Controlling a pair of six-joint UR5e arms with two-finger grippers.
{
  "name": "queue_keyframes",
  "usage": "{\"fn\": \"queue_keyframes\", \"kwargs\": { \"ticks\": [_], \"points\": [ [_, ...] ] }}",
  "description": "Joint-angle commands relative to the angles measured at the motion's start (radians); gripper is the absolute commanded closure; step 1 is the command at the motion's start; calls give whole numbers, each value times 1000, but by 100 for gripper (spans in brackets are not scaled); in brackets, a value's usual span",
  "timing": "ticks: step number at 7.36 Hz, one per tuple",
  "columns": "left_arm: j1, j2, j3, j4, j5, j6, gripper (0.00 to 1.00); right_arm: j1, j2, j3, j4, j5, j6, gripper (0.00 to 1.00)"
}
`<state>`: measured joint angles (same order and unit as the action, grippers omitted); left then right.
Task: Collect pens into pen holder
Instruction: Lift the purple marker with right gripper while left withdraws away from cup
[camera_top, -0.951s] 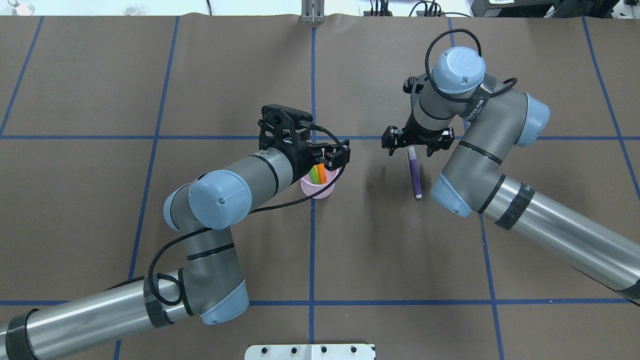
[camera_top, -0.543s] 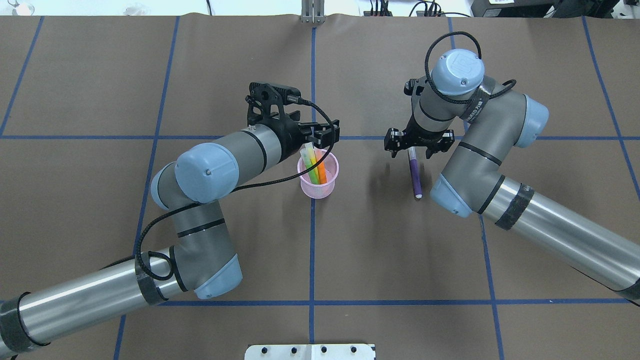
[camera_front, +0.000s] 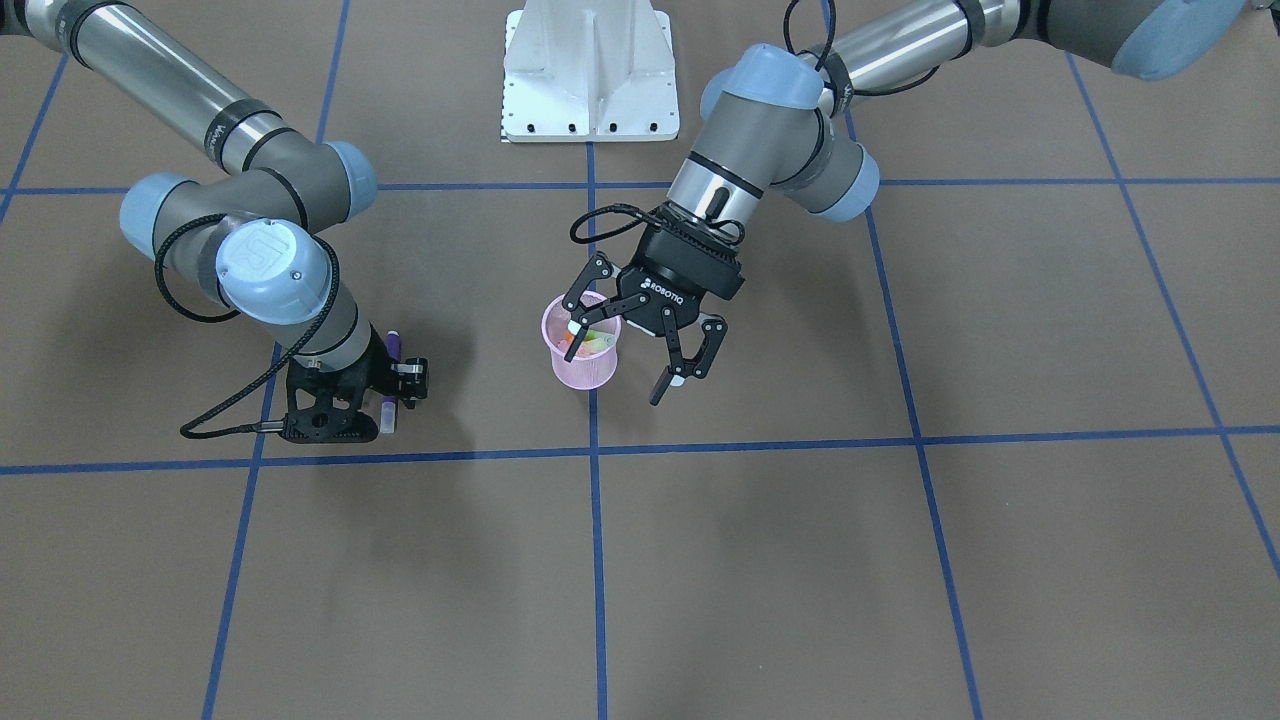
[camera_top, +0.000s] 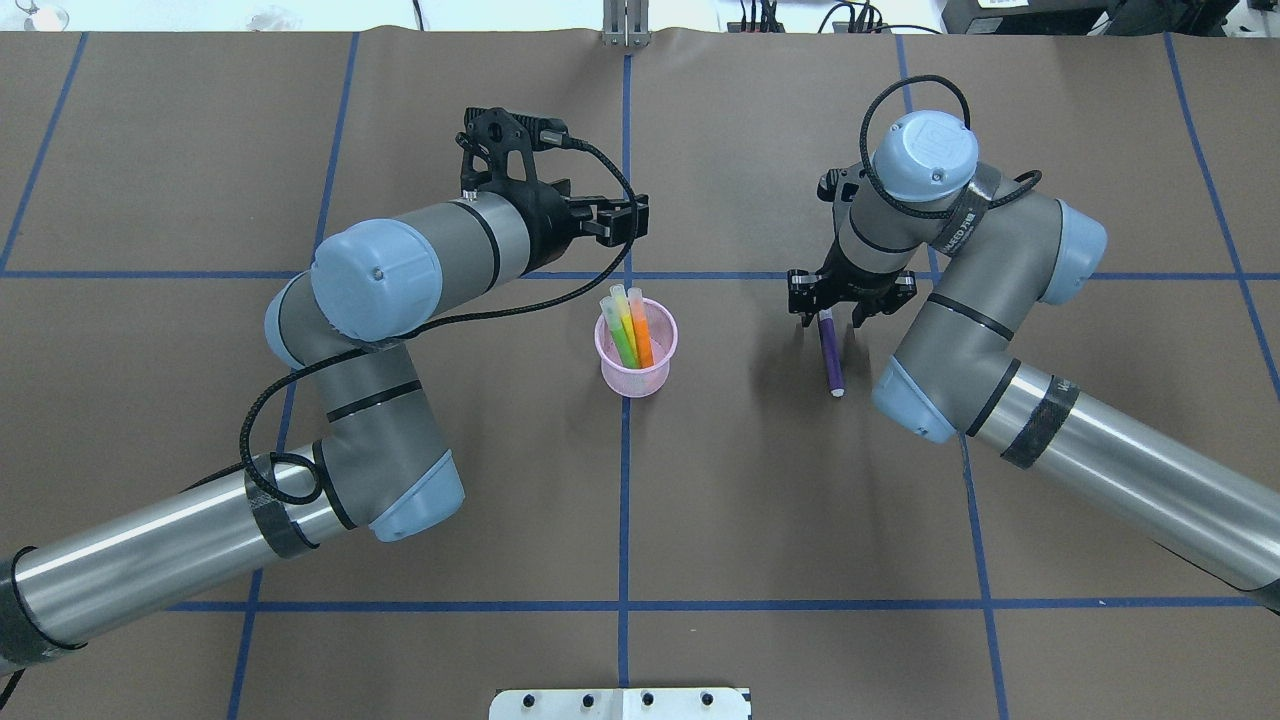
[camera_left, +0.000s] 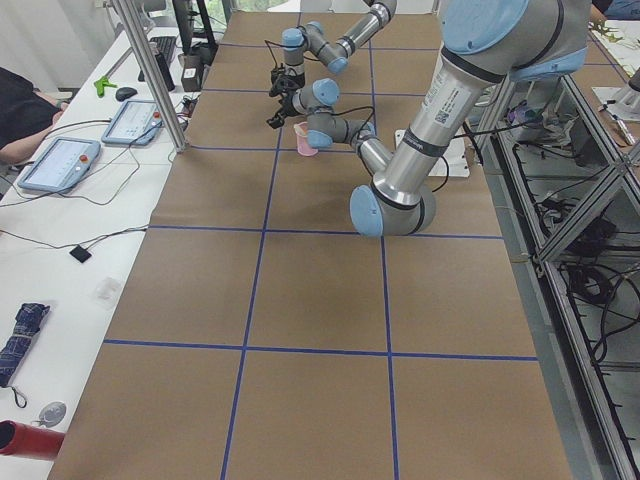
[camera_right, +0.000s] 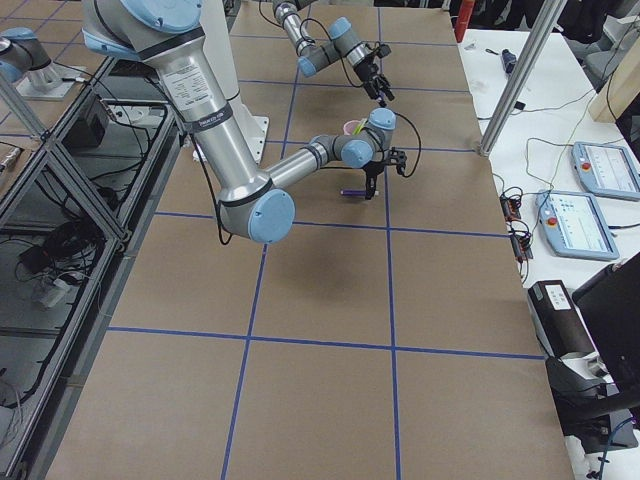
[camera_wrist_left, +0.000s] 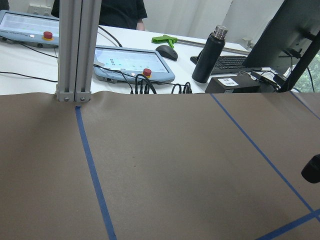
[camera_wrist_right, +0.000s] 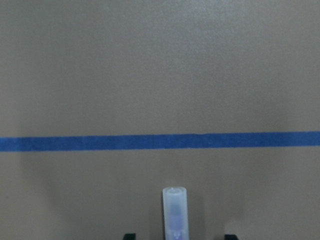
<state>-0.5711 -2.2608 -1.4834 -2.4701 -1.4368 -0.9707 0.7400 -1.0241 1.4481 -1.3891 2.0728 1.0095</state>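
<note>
Pen holder (camera_top: 640, 378) with 3 pens (camera_top: 630, 330) inside, purple pen (camera_top: 830, 355) lying apart.
My left gripper (camera_front: 622, 360) hangs spread near the holder; my right gripper (camera_top: 829, 310) straddles the purple pen's end, fingers apart.

surface: brown table cover (camera_top: 800, 500) with a grid of blue tape lines (camera_top: 624, 520) | front view, top centre: white mounting plate (camera_front: 590, 70) | left wrist view, upper left: aluminium post (camera_wrist_left: 75, 50), two tablets (camera_wrist_left: 132, 62) (a red button on each) | upper middle: mouse (camera_wrist_left: 166, 51), green tool (camera_wrist_left: 167, 39), black bottle (camera_wrist_left: 208, 55) | left side view, lower left: folded umbrella (camera_left: 22, 335)
</note>
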Motion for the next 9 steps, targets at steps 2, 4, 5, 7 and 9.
{"fn": "queue_keyframes", "kwargs": {
  "ticks": [2,4,5,7,9],
  "points": [
    [-19,1,2,8,-28,1,1,-7,-4,-3,1,-2,-3,44],
    [-23,1,2,8,-30,1,1,-8,-5,-3,1,-2,-8,52],
    [-24,1,2,8,-30,1,1,-10,-5,-3,1,-2,-8,59],
    [-26,1,2,8,-31,0,1,-11,-5,-2,1,-3,-9,81],
    [-55,1,2,8,-63,0,1,-11,-4,14,2,-3,-6,100]
  ]
}}
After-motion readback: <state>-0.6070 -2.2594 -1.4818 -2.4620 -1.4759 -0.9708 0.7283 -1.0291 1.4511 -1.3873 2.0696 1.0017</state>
